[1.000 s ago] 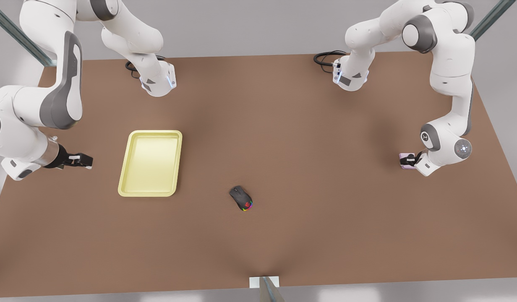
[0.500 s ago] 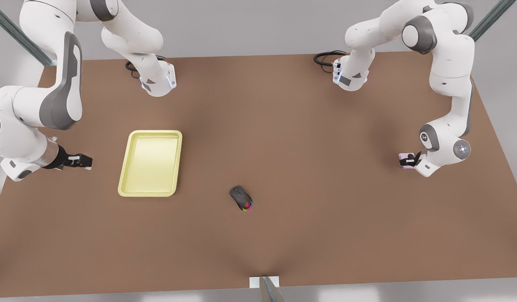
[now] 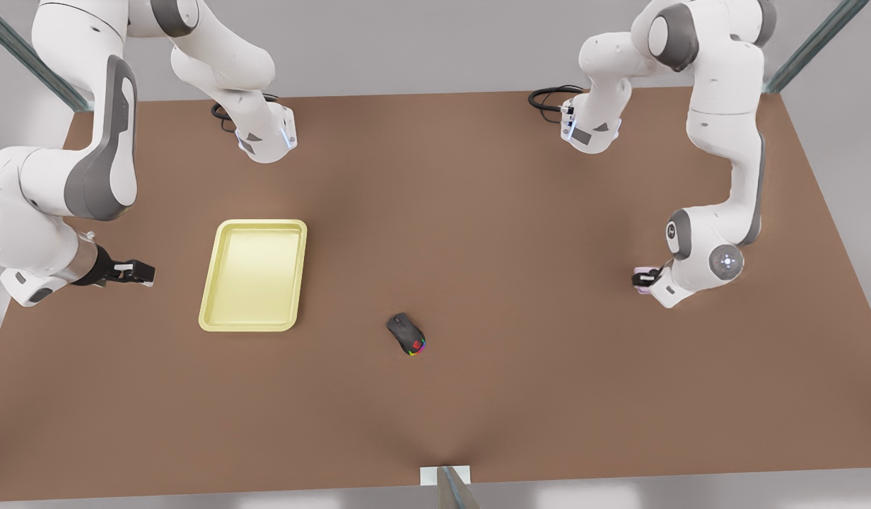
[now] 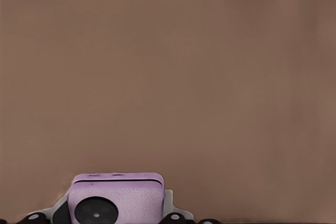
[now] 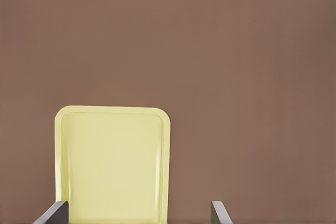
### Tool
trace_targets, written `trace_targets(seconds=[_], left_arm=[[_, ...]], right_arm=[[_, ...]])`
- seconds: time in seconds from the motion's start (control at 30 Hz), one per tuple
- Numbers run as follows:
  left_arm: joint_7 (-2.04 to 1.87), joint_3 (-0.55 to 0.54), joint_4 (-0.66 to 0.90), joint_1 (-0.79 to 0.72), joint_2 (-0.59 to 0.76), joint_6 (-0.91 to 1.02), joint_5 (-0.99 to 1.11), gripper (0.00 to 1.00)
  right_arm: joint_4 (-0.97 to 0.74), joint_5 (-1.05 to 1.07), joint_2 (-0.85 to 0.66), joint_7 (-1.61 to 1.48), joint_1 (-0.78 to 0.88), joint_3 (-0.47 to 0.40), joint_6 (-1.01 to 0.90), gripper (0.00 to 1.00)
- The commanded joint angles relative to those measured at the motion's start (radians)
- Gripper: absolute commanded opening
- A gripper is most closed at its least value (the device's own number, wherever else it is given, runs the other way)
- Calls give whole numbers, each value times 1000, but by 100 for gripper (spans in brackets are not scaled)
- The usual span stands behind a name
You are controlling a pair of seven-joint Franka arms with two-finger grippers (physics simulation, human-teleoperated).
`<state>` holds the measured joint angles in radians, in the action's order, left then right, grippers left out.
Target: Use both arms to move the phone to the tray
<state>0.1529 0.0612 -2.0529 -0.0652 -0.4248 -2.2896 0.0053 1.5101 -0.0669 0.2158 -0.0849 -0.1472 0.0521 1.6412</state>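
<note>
Brown table (image 3: 478,212): left gripper (image 3: 645,280), right of frame, clamps the phone (image 4: 116,199); tray (image 3: 254,274) far left, beside the spread-fingered, waiting right gripper (image 3: 140,273).

The table (image 3: 478,233) has a plain matte brown top with soft darker shading across its middle. Beyond its far edge stands a flat pale grey wall (image 3: 421,42). Grey metal frame struts (image 3: 25,56) run diagonally past both far corners. A small white bracket (image 3: 445,475) with a grey strut sits at the middle of the near edge. Lighting is even and diffuse
</note>
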Motion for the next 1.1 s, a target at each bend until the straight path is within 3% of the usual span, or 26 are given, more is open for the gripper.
trace_targets(seconds=[0.0,0.1,0.17,0.43,0.7,1.07], left_arm=[[-621,-26,34,-116,-2,114,-13,75],[-1082,-208,361,-238,-135,341,-13,75],[-1291,-210,557,-393,-255,406,-31,75],[-1578,-210,692,-666,-330,427,-105,75],[-1618,-211,978,-716,-511,409,-125,75],[-1484,-271,1034,-725,-611,159,-146,75]], right_arm=[[-1,1,-1,-9,0,0,-1,100],[-1,1,-1,-9,0,0,-1,100],[-1,2,-1,-9,-3,0,-1,100],[-2,1,7,-9,-5,0,0,100],[-1,1,7,-10,-6,0,-3,100],[2,1,7,-22,-21,0,-3,100]])
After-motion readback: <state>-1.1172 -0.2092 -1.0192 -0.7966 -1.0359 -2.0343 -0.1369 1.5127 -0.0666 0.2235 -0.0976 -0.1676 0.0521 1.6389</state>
